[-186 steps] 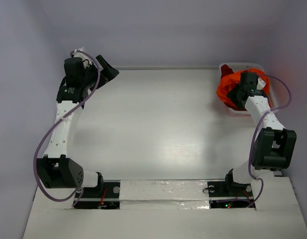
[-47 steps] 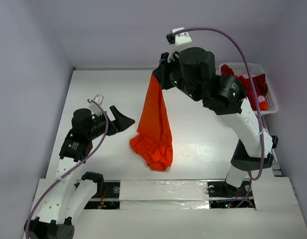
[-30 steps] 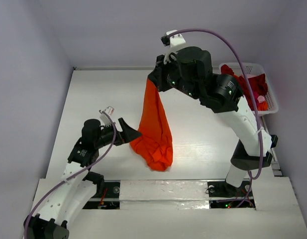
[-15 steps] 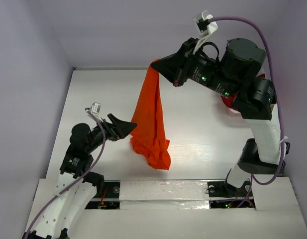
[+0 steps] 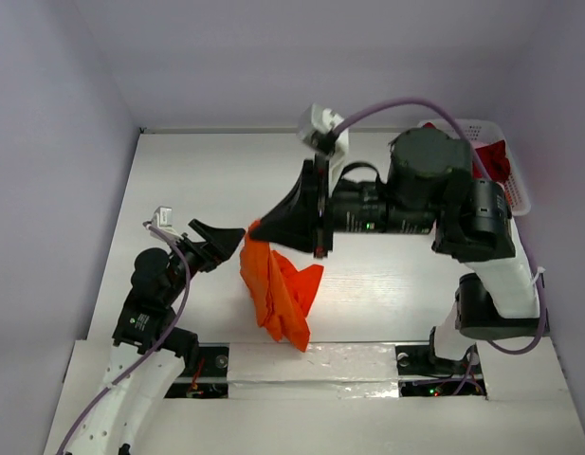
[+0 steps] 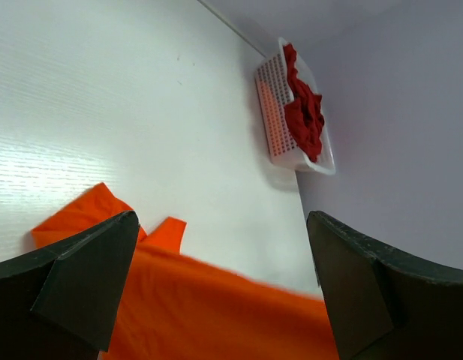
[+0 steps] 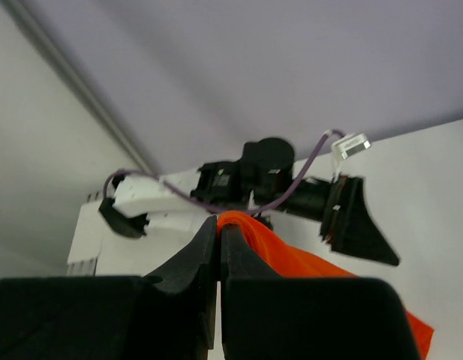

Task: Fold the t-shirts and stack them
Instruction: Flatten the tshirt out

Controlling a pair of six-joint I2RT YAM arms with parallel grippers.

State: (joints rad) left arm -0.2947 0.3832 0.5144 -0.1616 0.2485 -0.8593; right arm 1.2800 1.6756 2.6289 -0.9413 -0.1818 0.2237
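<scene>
The bright orange t-shirt (image 5: 276, 289) hangs crumpled from my right gripper (image 5: 256, 227), which is shut on a fold of it (image 7: 219, 219); its lower part rests on the table near the front edge. The left gripper (image 5: 231, 245) is open just left of the shirt. In the left wrist view orange cloth (image 6: 216, 300) spreads low between the wide fingers (image 6: 73, 285), and I cannot tell whether it touches them. The dark red t-shirt (image 5: 496, 157) lies bunched in the basket at the far right (image 6: 302, 112).
The white lattice basket (image 5: 513, 194) stands at the table's back right corner (image 6: 272, 112). The right arm's body (image 5: 415, 204) stretches across the middle of the table. Walls close in on the left, back and right.
The right gripper has swung up and toward the left with the orange shirt, so the cloth now hangs over the table. The left gripper stayed open and shifted toward the front.
</scene>
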